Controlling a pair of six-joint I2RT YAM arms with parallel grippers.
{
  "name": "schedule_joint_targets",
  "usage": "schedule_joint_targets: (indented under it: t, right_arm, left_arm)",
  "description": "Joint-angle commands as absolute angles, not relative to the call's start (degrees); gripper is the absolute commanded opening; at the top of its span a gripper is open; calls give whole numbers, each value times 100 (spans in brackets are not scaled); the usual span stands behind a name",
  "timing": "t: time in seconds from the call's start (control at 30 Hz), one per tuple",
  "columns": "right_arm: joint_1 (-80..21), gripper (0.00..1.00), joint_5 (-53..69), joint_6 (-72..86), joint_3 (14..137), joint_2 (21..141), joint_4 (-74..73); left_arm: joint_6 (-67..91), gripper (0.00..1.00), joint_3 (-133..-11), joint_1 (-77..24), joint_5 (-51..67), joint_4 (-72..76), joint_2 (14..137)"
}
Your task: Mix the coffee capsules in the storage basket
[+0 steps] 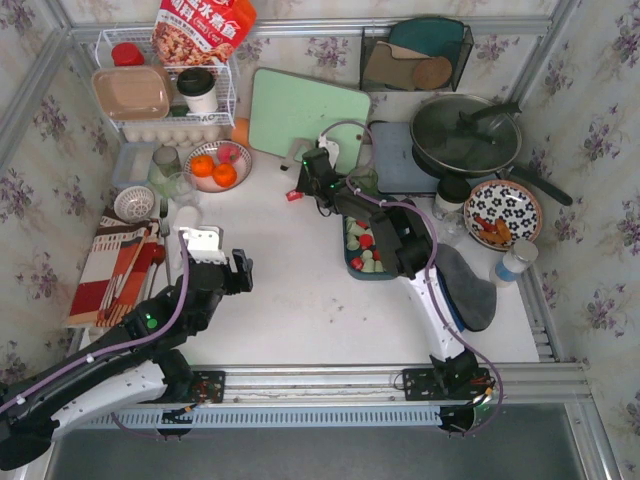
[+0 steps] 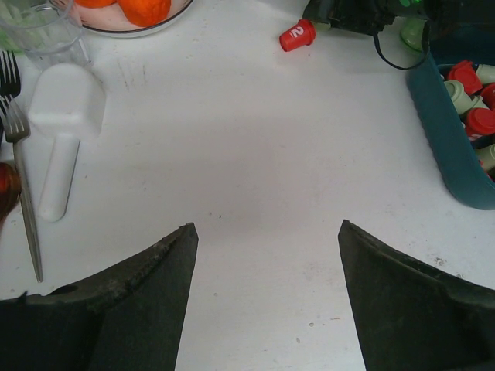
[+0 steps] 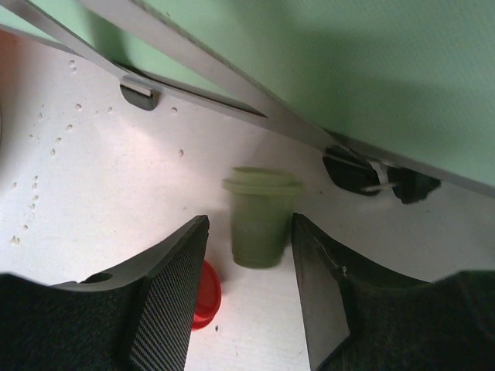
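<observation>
The right arm (image 1: 400, 240) covers part of the storage basket (image 1: 368, 274), hiding any coffee capsules (image 1: 362, 245) beneath it. In the right wrist view a pale green capsule (image 3: 259, 220) is blurred, and a red capsule (image 3: 207, 297) is half hidden behind a finger (image 3: 166, 301).

White numeral "2": printed on the side wall of a red capsule (image 2: 297, 35) that lies on its side on the table (image 2: 247, 154). It is seen most clearly from the left wrist; from above the same capsule is too small for the figure to be made out.

Large white Chinese characters: across the front of a red bag (image 1: 203, 25) standing at the rack (image 1: 226, 98), back left. They are too small to read with certainty.
</observation>
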State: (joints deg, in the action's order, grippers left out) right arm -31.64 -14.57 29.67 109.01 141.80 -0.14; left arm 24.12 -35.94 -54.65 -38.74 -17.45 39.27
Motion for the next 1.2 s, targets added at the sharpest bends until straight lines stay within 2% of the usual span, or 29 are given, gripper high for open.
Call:
schedule_joint_targets:
  t: [0.0,0.23,0.4,0.67,1.0,1.17]
  right_arm:
    - [-3162,54,-1372,2873,11273,14390,-260]
    - [-3164,30,-1205,2784,11180,14372,-231]
    - [-3164,25,-745,2525,10981,14274,-50]
    - [-3199,22,88,1868,10563,14071,18]
    - [-3496,22,623,1546,8294,12603,1039]
    - [-3597,22,376,1455,7216,11552,1288]
  left_arm:
    - [2435,76,-3621,-5465,-3874,-1603,3910]
    - [2443,76,-3587,-5451,-3902,-1610,3815]
    - [2443,76,-3569,-5450,-3913,-1603,3805]
    - [2443,77,-3570,-5443,-3929,-1576,3869]
    - [2452,79,-3618,-5432,-3964,-1547,4176]
    - [2457,79,-3716,-5432,-3911,-1572,4390]
